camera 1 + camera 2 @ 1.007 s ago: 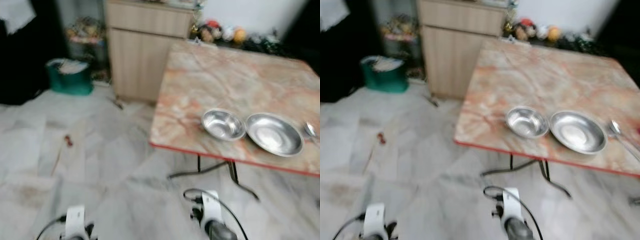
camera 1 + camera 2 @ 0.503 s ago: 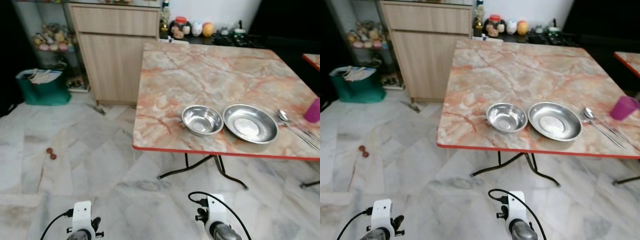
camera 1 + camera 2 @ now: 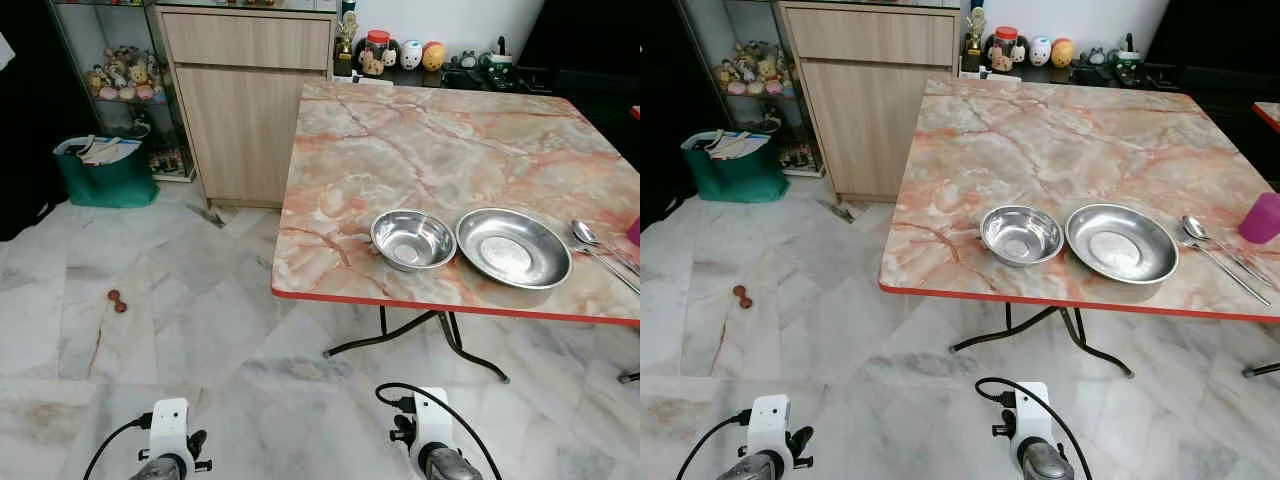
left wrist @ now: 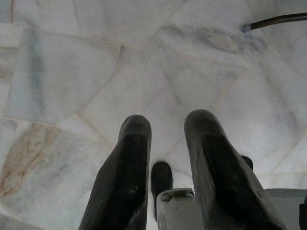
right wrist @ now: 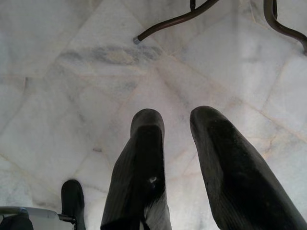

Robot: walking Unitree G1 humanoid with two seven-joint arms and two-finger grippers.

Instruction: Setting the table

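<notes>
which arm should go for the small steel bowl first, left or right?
Right, probably. The small steel bowl sits near the table's front edge, ahead of the right gripper; the left gripper hangs over bare floor well off to the left. Both are open, empty and low.

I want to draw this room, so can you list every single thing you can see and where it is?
Square marble-pattern table with red edge: one, pink-orange, right of the wooden cabinet.
Small round steel bowl: one, silver, near the table's front edge.
Wide shallow steel dish: one, silver, right of the bowl.
Metal spoon: one, silver, right of the dish.
Plastic cup: one, purple-pink, table's right edge.
Wooden cabinet: one, light brown, behind the table's left side.
Green bag: one, on the floor left of the cabinet.
Left hand, right hand: black fingers apart, hanging low above the floor.
</notes>
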